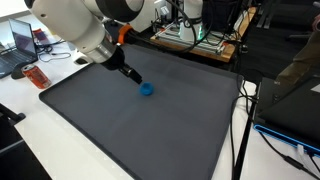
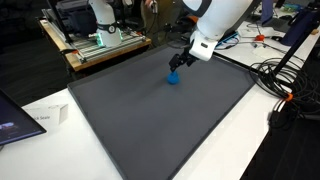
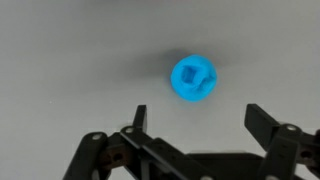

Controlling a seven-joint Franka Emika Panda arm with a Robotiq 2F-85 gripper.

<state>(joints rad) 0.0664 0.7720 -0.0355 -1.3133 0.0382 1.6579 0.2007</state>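
Note:
A small round blue object [image 3: 193, 78] lies on the dark grey mat [image 1: 150, 125]; it also shows as a blue dot in both exterior views [image 1: 146, 89] [image 2: 172, 77]. My gripper [image 3: 197, 115] hangs just above it, jaws spread wide, with nothing between the two black fingers [image 3: 139, 118]. In the wrist view the blue object sits slightly beyond the fingertips, about centred between them. In the exterior views the gripper [image 1: 133, 76] [image 2: 180, 63] hovers close over the object, not touching it.
The mat covers most of a white table [image 2: 50, 110]. A laptop [image 1: 22, 42] and an orange item [image 1: 37, 76] lie off one side. Cables [image 2: 285, 85] run along another edge. Electronics racks [image 1: 195, 35] stand behind.

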